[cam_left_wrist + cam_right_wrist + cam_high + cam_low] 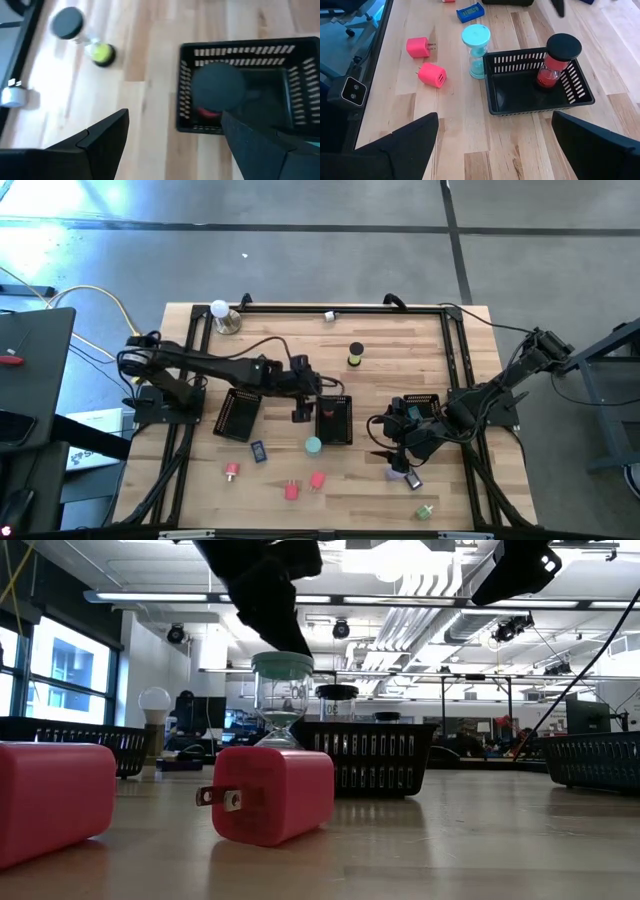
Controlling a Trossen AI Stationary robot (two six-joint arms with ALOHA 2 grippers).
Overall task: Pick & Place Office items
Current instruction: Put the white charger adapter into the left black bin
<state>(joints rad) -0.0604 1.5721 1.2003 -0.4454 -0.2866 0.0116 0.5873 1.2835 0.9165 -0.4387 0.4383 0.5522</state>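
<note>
A red hourglass with a black cap stands upright on its base inside a black mesh tray, at the tray's far end. My left gripper hovers open above that tray's edge, touching nothing. My right gripper waits open over the table's right part, also with nothing in it. A teal hourglass stands on the table beside the tray. Two pink chargers and a dark blue rectangle lie farther left. A yellow hourglass stands farther back.
A second mesh tray lies under the left arm and a third by the right arm. A white ball on a metal base stands at the back left. A red piece, a purple piece and a green bit lie near the front edge.
</note>
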